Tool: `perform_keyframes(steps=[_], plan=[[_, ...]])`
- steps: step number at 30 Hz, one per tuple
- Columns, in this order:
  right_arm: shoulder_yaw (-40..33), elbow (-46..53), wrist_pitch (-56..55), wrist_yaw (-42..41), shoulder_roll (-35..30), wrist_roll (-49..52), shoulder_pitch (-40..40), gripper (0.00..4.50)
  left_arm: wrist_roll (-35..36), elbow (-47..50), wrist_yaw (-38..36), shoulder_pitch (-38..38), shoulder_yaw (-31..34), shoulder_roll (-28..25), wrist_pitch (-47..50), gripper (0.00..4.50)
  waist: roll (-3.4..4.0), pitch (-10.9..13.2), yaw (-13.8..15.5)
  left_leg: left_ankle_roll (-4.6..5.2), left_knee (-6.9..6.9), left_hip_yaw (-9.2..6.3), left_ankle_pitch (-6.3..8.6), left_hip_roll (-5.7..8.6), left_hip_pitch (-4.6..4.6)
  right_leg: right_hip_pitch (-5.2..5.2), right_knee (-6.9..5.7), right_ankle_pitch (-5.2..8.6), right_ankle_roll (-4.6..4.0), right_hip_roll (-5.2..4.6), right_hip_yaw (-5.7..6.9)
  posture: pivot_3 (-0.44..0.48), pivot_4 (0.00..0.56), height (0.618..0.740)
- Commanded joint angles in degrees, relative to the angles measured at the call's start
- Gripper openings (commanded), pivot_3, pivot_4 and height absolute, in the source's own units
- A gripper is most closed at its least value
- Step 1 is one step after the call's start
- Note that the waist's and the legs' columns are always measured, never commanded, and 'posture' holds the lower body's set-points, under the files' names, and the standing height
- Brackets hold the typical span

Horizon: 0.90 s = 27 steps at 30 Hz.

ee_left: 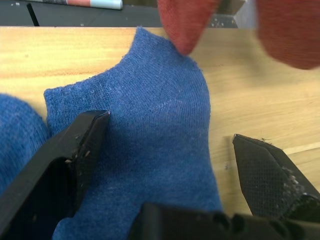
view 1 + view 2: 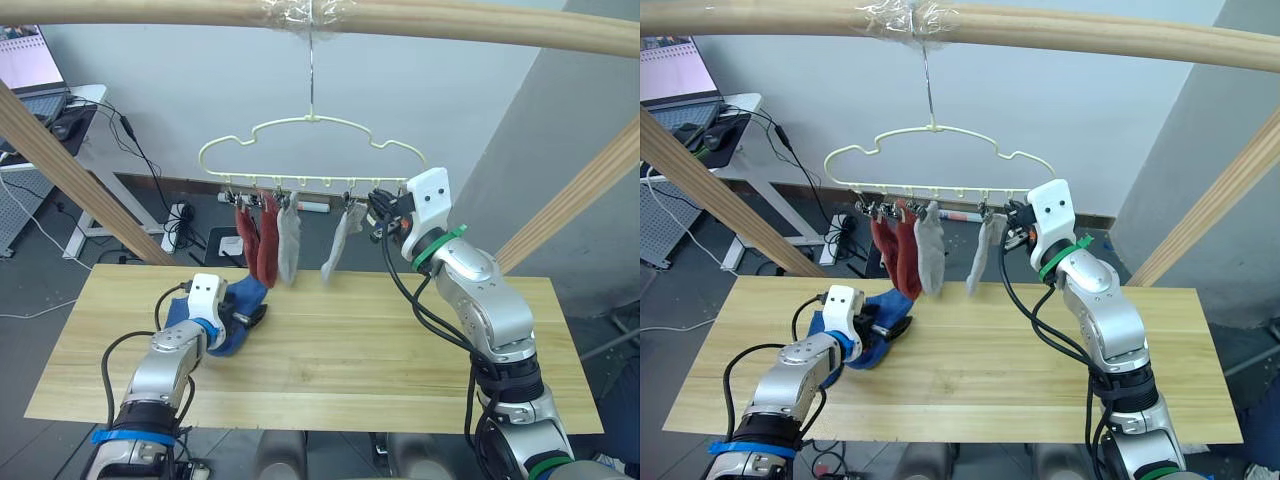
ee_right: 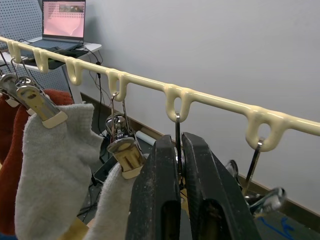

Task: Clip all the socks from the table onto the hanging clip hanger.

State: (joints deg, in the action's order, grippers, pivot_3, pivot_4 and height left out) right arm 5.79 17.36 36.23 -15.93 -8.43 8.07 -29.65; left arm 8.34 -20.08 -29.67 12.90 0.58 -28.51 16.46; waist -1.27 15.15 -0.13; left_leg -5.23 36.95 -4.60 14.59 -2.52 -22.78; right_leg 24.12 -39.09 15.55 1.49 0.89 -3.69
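Head view: four socks [image 2: 278, 240] hung on clip hanger [image 2: 312, 150]; blue sock [image 2: 238, 305] on table [image 2: 400, 340].
Left wrist: left gripper [image 1: 170, 145] spread apart, straddling blue sock, likely for pickup.
Right wrist: right gripper [image 3: 181, 150] pinched on metal clip [image 3: 178, 156], likely opening it.

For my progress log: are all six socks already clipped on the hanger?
No, two blue socks lie on the table under the open left tool.

arms silver, black cables | wrists white | bands green, blue, perhaps tape
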Motion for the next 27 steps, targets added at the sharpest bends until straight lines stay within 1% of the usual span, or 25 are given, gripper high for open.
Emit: perform_keyframes(steps=[1,3,6,11,15,19,20,23,25,27], plan=[[-0.59,0.86,0.97,0.83,-0.14,0.09,1.33,0.0,-3.36,-2.48,-0.4,-1.32,-1.83,-0.72,-1.72,4.48,0.01,-0.05,-0.01,0.0,0.0,0.0,0.0,0.0,0.01,-0.01,0.0,0.0,0.0,0.0,0.0,0.061,0.24,0.74],[-0.8,0.7,1.01,0.91,-0.25,0.07,1.31,0.0,-4.38,-2.16,-1.25,-1.76,-2.88,-0.72,-2.78,4.48,0.02,-0.09,-0.01,0.01,0.0,0.0,0.0,0.0,0.02,-0.02,0.0,0.0,0.0,0.0,0.01,0.061,0.24,0.74],[-1.14,0.16,0.86,0.95,-0.34,0.09,1.04,0.0,-3.96,-0.88,-2.65,-2.67,-3.36,0.06,-2.74,3.87,0.02,-0.19,-0.01,0.01,0.0,0.01,-0.01,0.0,0.03,-0.03,0.0,0.0,0.0,0.0,-0.01,0.061,0.24,0.74],[-1.17,-0.74,0.36,0.99,-0.36,-0.03,0.76,0.0,-3.1,3.23,-3.89,-5.59,-3.55,0.54,-0.45,2.39,0.05,-0.22,-0.05,0.01,-0.01,0.01,-0.01,0.0,0.04,-0.04,0.0,0.0,0.0,0.0,-0.01,0.064,0.245,0.74],[-1.13,-1.3,-0.15,1.08,-0.38,-0.01,0.76,0.0,-1.73,9.5,-4.96,-8.97,-3.86,1.16,1.66,1.36,0.06,-0.23,-0.04,0.01,-0.01,0.02,-0.01,0.0,0.05,-0.05,0.01,0.0,0.0,0.0,-0.03,0.064,0.245,0.74],[-1.19,-1.54,-0.48,1.09,-0.47,0.06,0.98,0.0,1.27,17.37,-6.37,-11.82,-3.47,2.43,5.09,0.16,0.06,-0.23,-0.02,0.01,-0.01,0.01,-0.01,0.0,0.04,-0.05,0.01,0.01,0.01,-0.01,-0.04,0.064,0.245,0.74],[-1.23,-1.55,-0.49,1.07,-0.51,0.11,1.03,0.0,1.98,19.24,-6.68,-12.35,-3.4,2.64,5.92,0.03,0.06,-0.23,-0.02,0.01,-0.01,0.01,-0.01,0.0,0.04,-0.05,0.02,0.01,0.01,0.0,-0.04,0.064,0.245,0.74],[-3.08,-1.44,2.28,1.72,0.53,2.0,0.68,0.0,7.48,25.43,-7.91,-12.85,-1.44,5.0,8.04,0.03,0.06,-0.23,0.05,0.01,-0.01,0.0,-0.01,-0.02,0.01,-0.04,0.03,0.01,0.01,0.01,-0.02,0.077,0.248,0.74],[-6.95,-0.99,8.87,3.21,2.52,5.76,-0.27,0.0,14.45,30.74,-9.44,-12.71,0.1,7.15,12.42,0.03,0.05,-0.23,0.14,0.02,0.01,-0.03,-0.01,-0.02,-0.02,-0.04,0.03,0.01,0.01,0.0,0.01,0.077,0.248,0.74],[-12.06,-0.68,16.35,5.11,4.89,10.3,-1.91,0.0,18.58,34.7,-10.52,-12.35,0.33,7.9,15.65,0.03,0.04,-0.23,0.14,0.02,0.03,-0.03,-0.01,-0.02,-0.03,-0.05,0.03,0.0,0.01,0.0,0.0,0.077,0.248,0.74]])
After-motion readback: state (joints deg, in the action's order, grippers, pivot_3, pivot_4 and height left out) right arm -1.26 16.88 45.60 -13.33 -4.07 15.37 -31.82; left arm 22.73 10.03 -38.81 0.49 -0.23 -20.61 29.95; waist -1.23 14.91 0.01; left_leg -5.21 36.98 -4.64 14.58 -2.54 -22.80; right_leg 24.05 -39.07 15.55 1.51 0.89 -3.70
